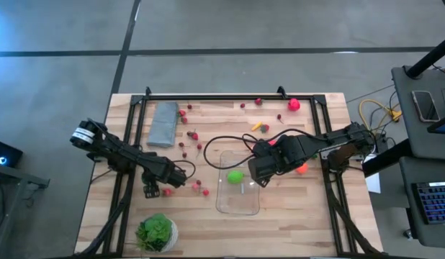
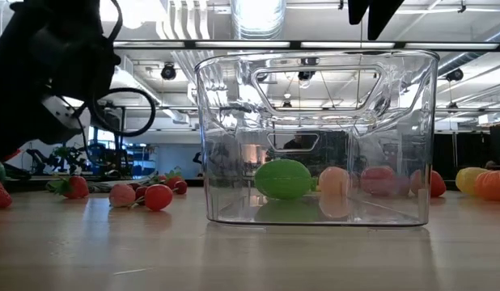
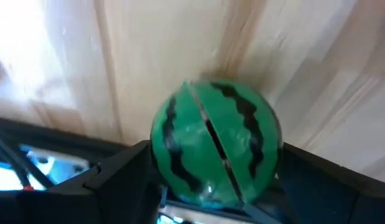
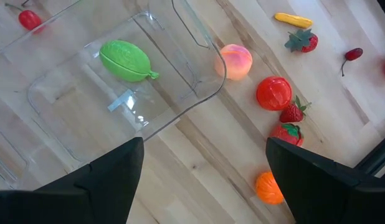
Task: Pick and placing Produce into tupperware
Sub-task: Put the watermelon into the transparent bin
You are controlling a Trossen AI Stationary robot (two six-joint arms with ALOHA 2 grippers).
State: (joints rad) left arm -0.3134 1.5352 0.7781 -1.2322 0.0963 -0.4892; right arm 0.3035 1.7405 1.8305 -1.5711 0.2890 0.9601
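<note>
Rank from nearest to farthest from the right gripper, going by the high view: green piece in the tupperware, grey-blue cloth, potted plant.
Right gripper hangs open over the tupperware's right rim.
1. Green piece: inside the tupperware, just left of the gripper.
2. Grey-blue cloth: far-left part of the table.
3. Potted plant: near-left corner.
Cloth and plant are close; the plant looks slightly farther.

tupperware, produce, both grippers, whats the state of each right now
tupperware: upright, lidless, holds one green piece.
green piece: lying on the container floor.
striped green ball: between the left gripper's fingers, jaws wide around it.
left gripper: wide, around the ball.
right gripper: open, empty, over the container's edge.
peach: on the table just outside the container wall.
</note>
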